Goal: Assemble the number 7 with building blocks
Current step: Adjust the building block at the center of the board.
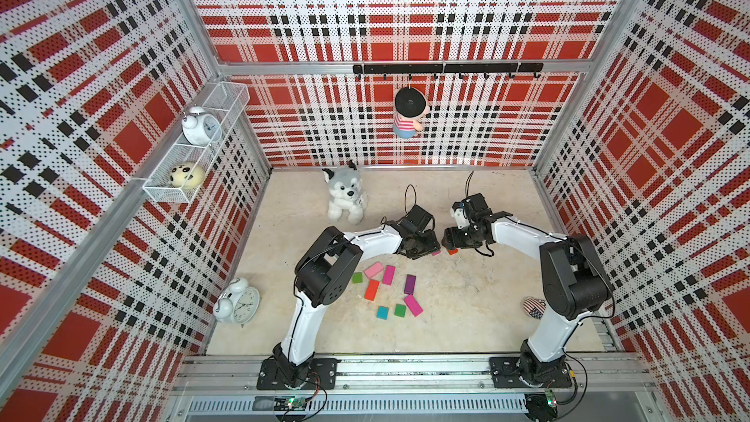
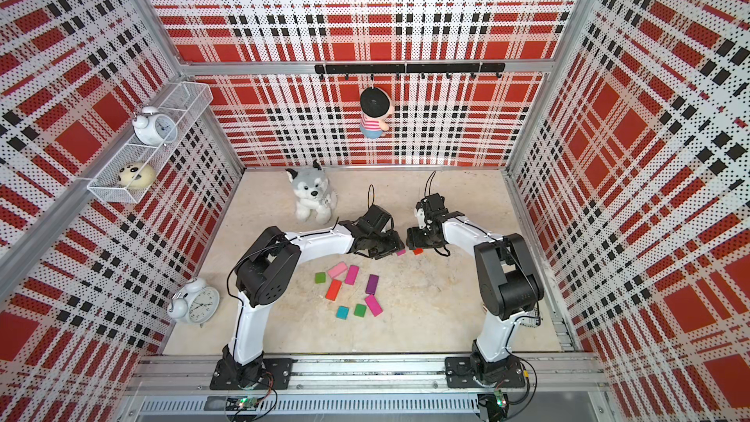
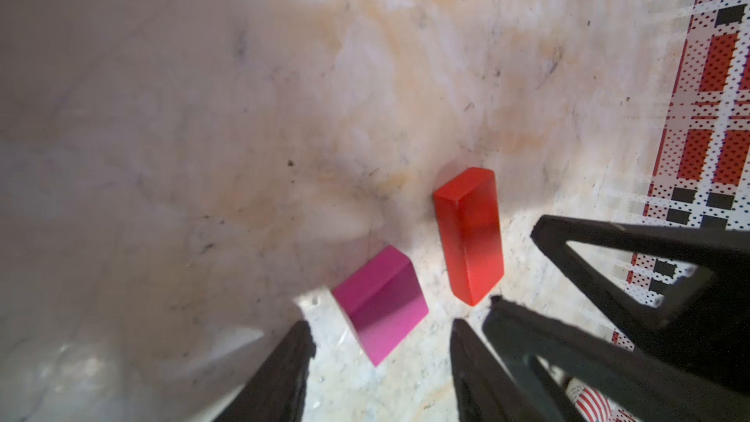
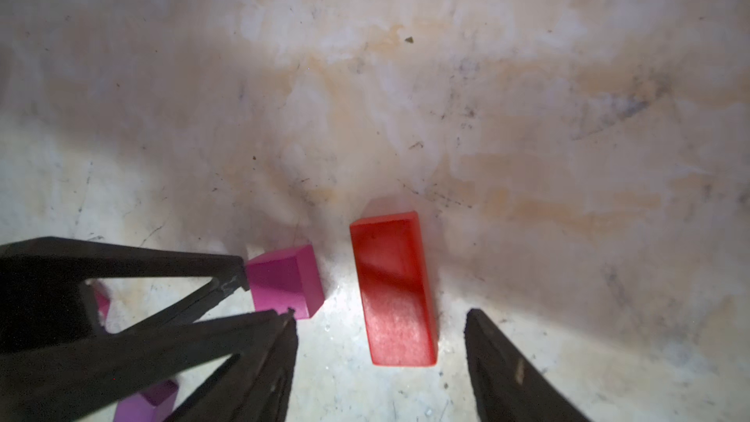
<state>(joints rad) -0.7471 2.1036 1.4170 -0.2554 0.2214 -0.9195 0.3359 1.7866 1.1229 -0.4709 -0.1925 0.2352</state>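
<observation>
Numerals ring the dial of the white alarm clock (image 1: 237,305) standing on the table (image 1: 466,318) well behind the left claw (image 3: 381,324) on its outer side, but they are too small to read. A small flag-patterned object (image 1: 533,307), printed with stars and stripes, lies well behind the right claw (image 4: 381,313) on its outer side. The left claw's fingers stand apart, and a glossy magenta block (image 4: 284,282) lies on the table between their tips, with a strip of table showing on either side in the left wrist view. The right claw is likewise apart, straddling the near end of a shiny red-orange rectangular block (image 4: 393,290) without clamping it. The two claws are close together, so these two blocks lie just beside each other, not touching. Behind both claws, toward the arm bases, eight more building blocks lie scattered flat: a green square (image 1: 357,277), a pink rectangle (image 1: 373,269), a magenta rectangle (image 1: 389,274), a purple rectangle (image 1: 410,284), a red-orange rectangle (image 1: 371,289), a teal square (image 1: 382,312), a second green square (image 1: 400,310) and a second magenta rectangle (image 1: 413,305). They form no number 7 yet.
</observation>
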